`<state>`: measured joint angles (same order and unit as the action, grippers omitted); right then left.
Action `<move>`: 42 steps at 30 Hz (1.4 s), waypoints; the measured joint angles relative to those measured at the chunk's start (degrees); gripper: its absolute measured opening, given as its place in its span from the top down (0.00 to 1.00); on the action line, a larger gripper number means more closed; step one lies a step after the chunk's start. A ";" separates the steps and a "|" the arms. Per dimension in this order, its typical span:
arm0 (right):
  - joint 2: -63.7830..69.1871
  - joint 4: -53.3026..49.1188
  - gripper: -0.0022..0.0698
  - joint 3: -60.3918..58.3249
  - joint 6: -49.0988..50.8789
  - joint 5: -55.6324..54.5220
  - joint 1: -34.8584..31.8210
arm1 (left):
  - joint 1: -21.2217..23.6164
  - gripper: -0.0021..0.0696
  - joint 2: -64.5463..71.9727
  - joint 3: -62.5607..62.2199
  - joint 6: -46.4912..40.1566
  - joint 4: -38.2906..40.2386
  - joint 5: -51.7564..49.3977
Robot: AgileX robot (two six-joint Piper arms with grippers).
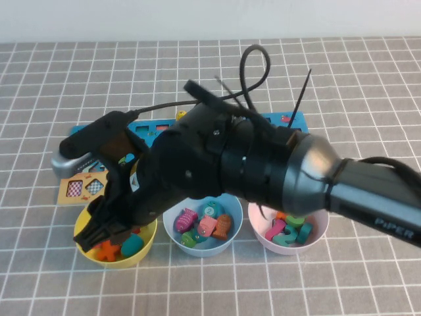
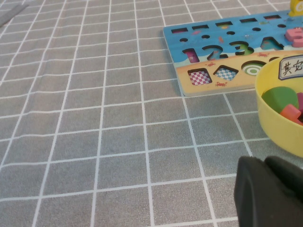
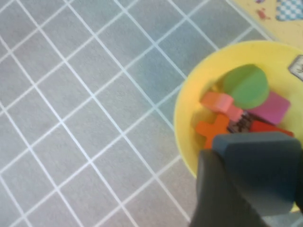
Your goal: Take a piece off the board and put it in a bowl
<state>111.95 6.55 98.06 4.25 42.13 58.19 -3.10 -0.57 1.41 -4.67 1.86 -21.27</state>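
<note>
Piece (image 3: 258,163): a small flat block with a dark slate-blue face and squared edges. It sits in the right end effector (image 1: 92,237), clear of the board (image 2: 227,45) and not yet among the bowl's contents. One dark finger (image 3: 213,198) lies against its side. The opposite finger is hidden, so the grip is judged closed onto the block to roughly the block's width.

Position: the right end effector hangs directly above the yellow bowl (image 3: 182,113), with the bowl's inside straight below the held block. The board lies beyond the bowl on the far side of this end effector, and the light blue bowl (image 1: 172,227) and the pale pink bowl (image 1: 322,230) stand off to its right.

Progress: lifting from the board and carrying across appear complete. Only the release into the bowl is left, followed by withdrawal of the arm.

Bowl contents below the block: a green piece (image 3: 246,85), a pink piece (image 3: 218,101), a magenta block (image 3: 272,108) and an orange cross (image 3: 210,130). The drop would therefore land on other pieces, not on bare plastic.

Left end effector (image 2: 270,194): low over the table (image 2: 94,142), with the yellow bowl close ahead of it and the board further on. It carries nothing visible and takes no part in this step. It is closed.
</note>
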 joint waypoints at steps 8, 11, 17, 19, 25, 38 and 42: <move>3.99 1.06 0.56 -0.09 2.81 -0.82 -0.08 | 0.00 0.98 0.00 0.00 0.00 0.00 0.00; 4.65 1.18 0.56 -0.09 3.34 -1.22 -0.08 | 0.00 0.98 0.00 0.00 0.00 0.00 0.00; 6.04 1.05 0.56 1.55 6.08 -1.43 -0.10 | 0.00 0.98 0.00 0.00 0.00 0.00 0.00; 6.87 0.60 0.56 2.69 6.24 -1.28 -0.21 | 0.00 0.98 0.00 0.00 0.00 0.00 0.00; 9.18 -1.73 0.56 4.54 6.24 1.19 -0.82 | 0.00 0.98 0.00 0.00 0.00 0.00 0.00; 11.17 -3.22 0.56 5.64 6.28 2.17 -1.17 | 0.00 0.98 0.00 0.00 0.00 0.00 0.00; 11.65 -3.22 0.56 5.64 6.28 2.11 -1.17 | 0.00 0.98 0.00 0.00 0.00 0.00 0.00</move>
<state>123.61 3.32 103.71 10.53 44.24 57.02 -3.10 -0.57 1.41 -4.67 1.86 -21.27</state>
